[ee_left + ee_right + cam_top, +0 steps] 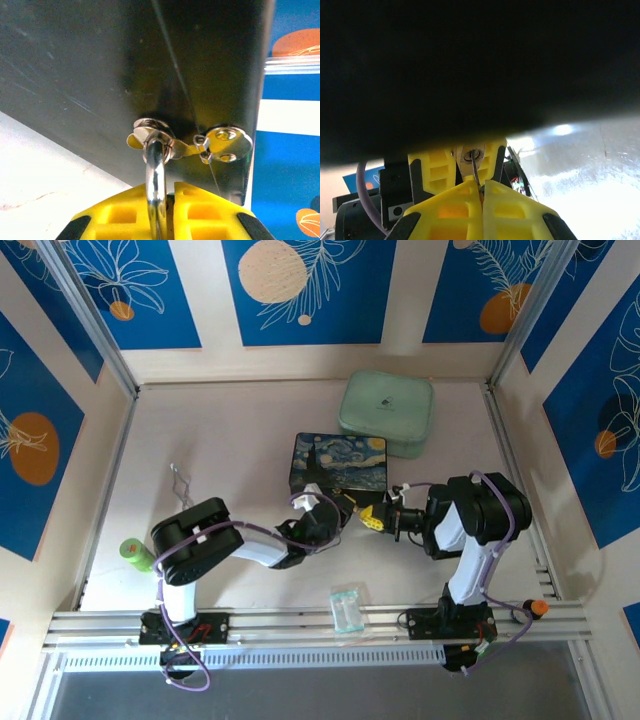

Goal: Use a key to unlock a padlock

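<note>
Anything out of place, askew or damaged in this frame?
Nothing looks spilled or damaged; the key reaches the keyhole of the padlock. The only oddity is a clear plastic packet lying partly over the front rail instead of flat on the table.

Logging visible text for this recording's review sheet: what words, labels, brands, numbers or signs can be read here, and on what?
No text is legible.
Green case: small dark mark on the lid, too small to read.
Clear packet: any print too small to tell.
Painted box and wall panels: pictures only, no lettering seen.
</note>
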Controlling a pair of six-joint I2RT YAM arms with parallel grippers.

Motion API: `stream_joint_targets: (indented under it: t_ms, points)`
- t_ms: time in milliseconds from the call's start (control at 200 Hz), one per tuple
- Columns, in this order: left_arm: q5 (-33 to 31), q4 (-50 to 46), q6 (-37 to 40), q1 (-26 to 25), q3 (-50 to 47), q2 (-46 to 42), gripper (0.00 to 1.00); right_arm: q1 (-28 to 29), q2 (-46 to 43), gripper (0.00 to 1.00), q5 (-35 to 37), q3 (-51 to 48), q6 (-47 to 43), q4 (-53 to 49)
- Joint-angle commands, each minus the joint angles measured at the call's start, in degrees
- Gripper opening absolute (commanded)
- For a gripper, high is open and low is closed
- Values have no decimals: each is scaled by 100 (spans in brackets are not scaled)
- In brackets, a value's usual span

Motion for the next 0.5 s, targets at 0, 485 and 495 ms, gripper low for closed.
stream_joint_targets:
  t_ms: [0, 485, 495]
  points:
    - [265, 614, 5, -80, -94, -356, 0, -7, 145, 0, -90, 307, -79, 106]
    - [446, 1538, -38, -71, -333, -150, 0, -61, 908, 0, -377, 665, 103, 111]
    - [449, 1551, -38, -71, -334, -143, 0, -69, 917, 0, -381, 671, 116, 109]
